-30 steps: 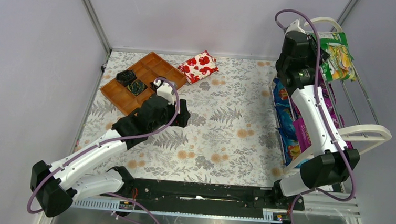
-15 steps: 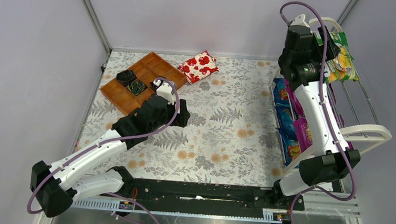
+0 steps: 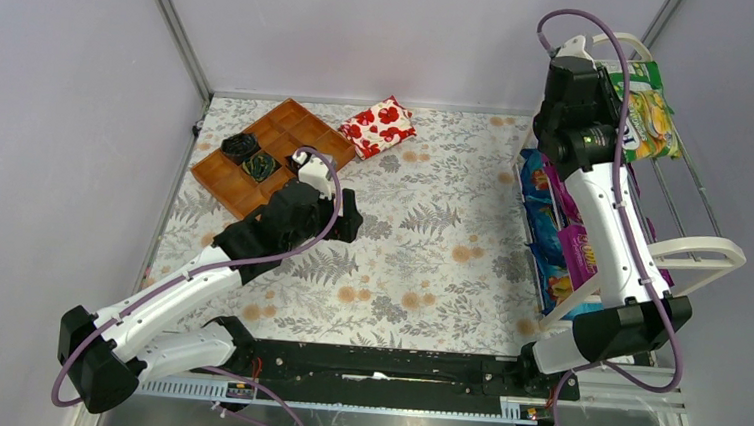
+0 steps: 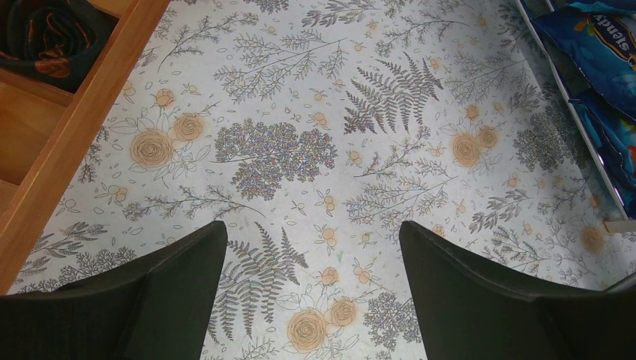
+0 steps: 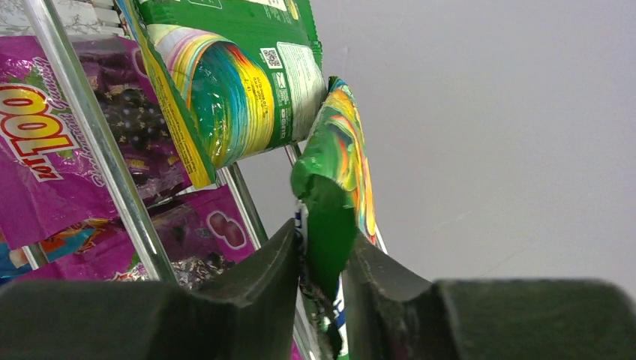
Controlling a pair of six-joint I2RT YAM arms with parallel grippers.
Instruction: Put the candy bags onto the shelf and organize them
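Note:
The white wire shelf [image 3: 696,250] stands at the table's right edge. My right gripper [image 5: 322,270] is shut on the edge of a green-and-white candy bag [image 5: 341,172], held up at the shelf's top tier [image 3: 650,117]. A second green bag [image 5: 232,82] rests on the top tier beside it. Magenta-purple grape bags [image 5: 45,157] lie on the tier below, one seen in the top view [image 3: 581,249]. My left gripper [image 4: 311,292] is open and empty over the floral tablecloth, left of centre [image 3: 348,216].
Blue bags [image 3: 543,225] fill the shelf's lower tier. A brown compartment tray [image 3: 304,128] with dark items stands at the back left, its edge in the left wrist view [image 4: 75,127]. A red-and-white flowered packet [image 3: 379,125] lies beside it.
My right gripper has hardly moved, still holding the green bag at the shelf's top tier. The left arm has not moved.

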